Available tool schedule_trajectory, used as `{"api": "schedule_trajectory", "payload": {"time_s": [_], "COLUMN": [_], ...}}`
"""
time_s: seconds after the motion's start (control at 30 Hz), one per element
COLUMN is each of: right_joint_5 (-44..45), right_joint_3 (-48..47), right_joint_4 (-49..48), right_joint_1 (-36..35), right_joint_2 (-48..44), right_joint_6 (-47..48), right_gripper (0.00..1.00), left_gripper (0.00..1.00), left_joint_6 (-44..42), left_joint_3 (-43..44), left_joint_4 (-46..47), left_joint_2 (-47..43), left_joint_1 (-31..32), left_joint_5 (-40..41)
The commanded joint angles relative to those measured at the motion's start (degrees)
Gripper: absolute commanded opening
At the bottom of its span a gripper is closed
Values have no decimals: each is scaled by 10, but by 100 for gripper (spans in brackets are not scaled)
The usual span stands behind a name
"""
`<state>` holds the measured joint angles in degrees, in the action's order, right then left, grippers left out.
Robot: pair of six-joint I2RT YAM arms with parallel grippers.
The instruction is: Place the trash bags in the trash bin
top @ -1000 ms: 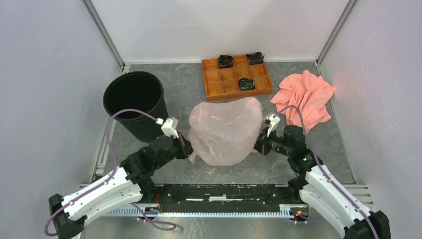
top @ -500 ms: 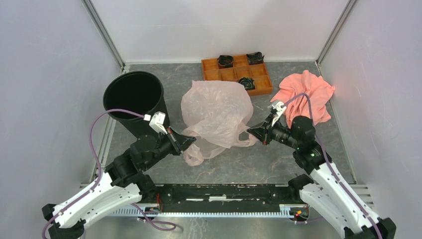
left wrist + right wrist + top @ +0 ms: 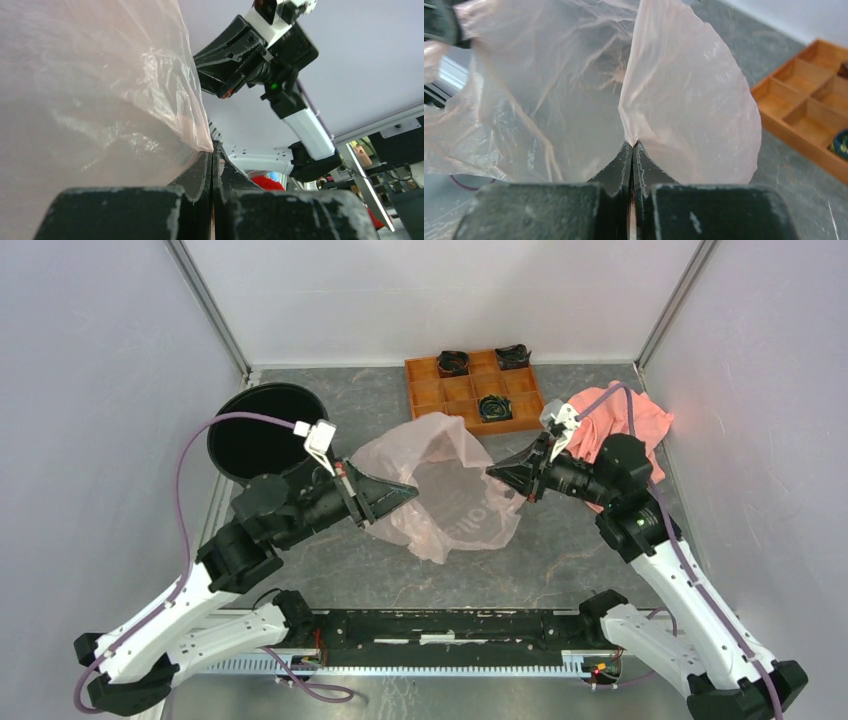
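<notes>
Since the earlier view your left end effector [image 3: 408, 496] and right end effector [image 3: 493, 473] have risen and moved toward the back, pulling the bag [image 3: 455, 510] open. Your left one is clenched on the bag's left edge, with the film pinched at the tips of its pressed-together fingers [image 3: 202, 170]. Your right one clamps the opposite edge the same way. Between them the pale pink bag hangs with its mouth wide over the bench [image 3: 380, 565], right of the black bin [image 3: 300, 396] and just in front of the orange tray [image 3: 425, 391]. A salmon cloth [image 3: 645, 415] lies behind your right arm.
</notes>
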<state>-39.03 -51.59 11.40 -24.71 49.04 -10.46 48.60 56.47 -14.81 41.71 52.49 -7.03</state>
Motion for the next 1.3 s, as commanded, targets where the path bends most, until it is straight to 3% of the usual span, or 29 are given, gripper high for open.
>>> {"api": "schedule_trajectory", "payload": {"time_s": [0.0, 0.1, 0.17, 0.3, 0.47, 0.73, 0.87, 1.1, 1.2, 1.27], "right_joint_5": [-32, -34, -24, 15, 39, 74, 108, 179, 212, 286], "right_joint_3": [55, 126, 146, 183, 235, 236, 222, 189, 175, 165], "right_joint_4": [-163, -311, -346, -361, -414, -352, -298, -180, -154, -138], "right_joint_1": [-16, -55, -79, -100, -100, -101, -111, -150, -192, -242], "right_joint_2": [-6, 5, 16, 6, -23, -25, -37, -49, -39, -36], "right_joint_6": [-124, -230, -253, -276, -336, -333, -306, -171, -122, -86], "right_gripper": [3, 4, 2, 1, 9, 15, 30, 75, 85, 90], "left_gripper": [2, 2, 2, 2, 2, 2, 2, 2, 2, 2], "left_joint_6": [17, 55, 67, 46, 52, 85, 99, 119, 125, 130], "left_joint_3": [-39, -91, -112, -88, -118, -151, -155, -156, -154, -152], "left_joint_4": [62, 151, 201, 178, 208, 258, 279, 294, 300, 302], "left_joint_2": [6, 41, 76, 145, 162, 194, 207, 222, 235, 244], "left_joint_1": [0, 0, 0, 0, 0, 0, 1, 1, 3, 4], "left_joint_5": [44, 36, 22, 22, 42, 52, 58, 81, 84, 85]}}
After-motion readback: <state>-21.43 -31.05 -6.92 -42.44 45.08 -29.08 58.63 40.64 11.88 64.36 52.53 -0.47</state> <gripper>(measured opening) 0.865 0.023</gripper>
